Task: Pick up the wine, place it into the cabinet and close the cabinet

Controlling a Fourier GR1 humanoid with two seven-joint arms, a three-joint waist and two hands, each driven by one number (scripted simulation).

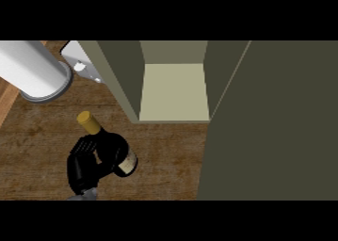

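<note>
Cabinet [173,89] open, its shelf bare — wine bottle [110,143] at seven o'clock from it, grasped by one hand [86,165], side unclear.

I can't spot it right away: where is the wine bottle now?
In the head view, the wine bottle sits lower left, held in a black hand above the wooden counter, before the open cabinet.
</note>
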